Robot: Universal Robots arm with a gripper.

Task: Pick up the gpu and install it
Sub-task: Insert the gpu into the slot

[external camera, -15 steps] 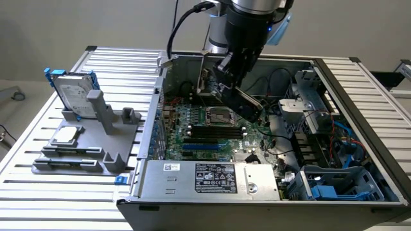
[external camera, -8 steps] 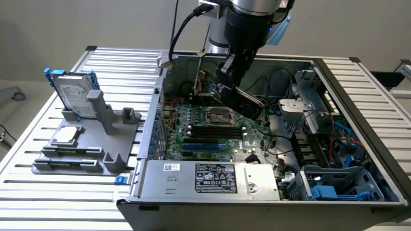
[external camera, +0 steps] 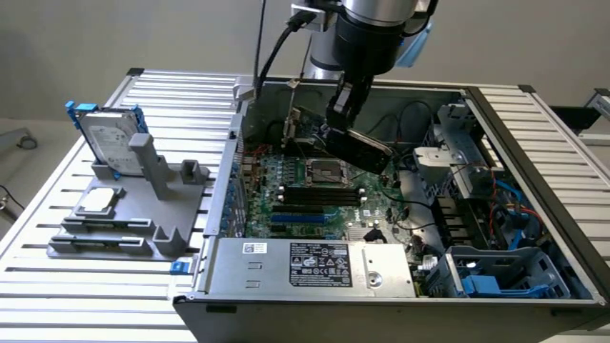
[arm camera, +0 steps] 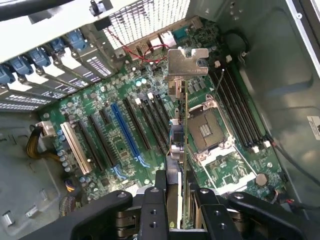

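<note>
We see the hand (external camera: 341, 111) clenched on the gpu (external camera: 362, 146), holding the card raised above the motherboard (external camera: 286, 179) inside the open computer case (external camera: 333, 325), near the motherboard's CPU socket (external camera: 322, 170), silver bracket (arm camera: 187, 62) farthest from the hand

Clock set at gripper (arm camera: 176, 197), twelve running along gpu (arm camera: 181, 150) to its bracket (arm camera: 187, 62).

- Fingers (arm camera: 154, 200) clamp gpu from both sides; card seen edge-on.
- Bracket at far end, bent tab on top.
- Board (arm camera: 115, 95) beneath.
- Socket (arm camera: 205, 130) at one o'clock, just beside card.
- Memory slots (arm camera: 240, 110) between one and two, beyond socket.
- Blue slot (arm camera: 125, 130) at eleven.
- White slot (arm camera: 75, 147) at ten.
- Grille (arm camera: 145, 17) at twelve, past bracket.
- Battery (arm camera: 260, 178) at three.
</note>
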